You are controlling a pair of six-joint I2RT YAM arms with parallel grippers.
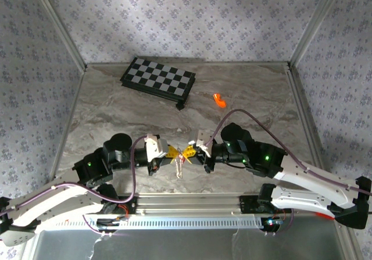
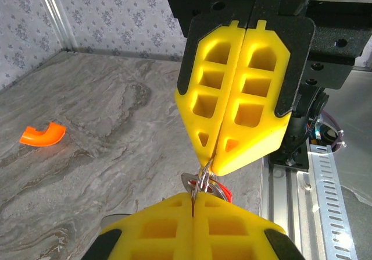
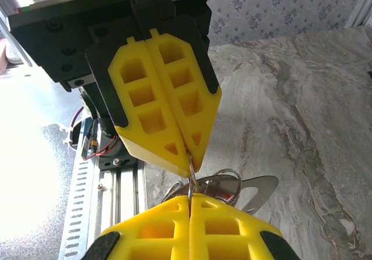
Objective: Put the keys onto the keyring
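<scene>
Patterned wallpaper all round, and a marble-look desk under it. We've got the chequered board lying at the far side, well apart from everything else. Near the front edge the left pincer and right pincer meet tip to tip, both clenched, yellow fingers pressed flat together. The orange piece sits by itself out past the right arm. The keyring is pinched in both sets of tips at once, its wire loops bunched just below. A red bit of the keys peeks out right beside it, but we can't tell if it's actually threaded on.
</scene>
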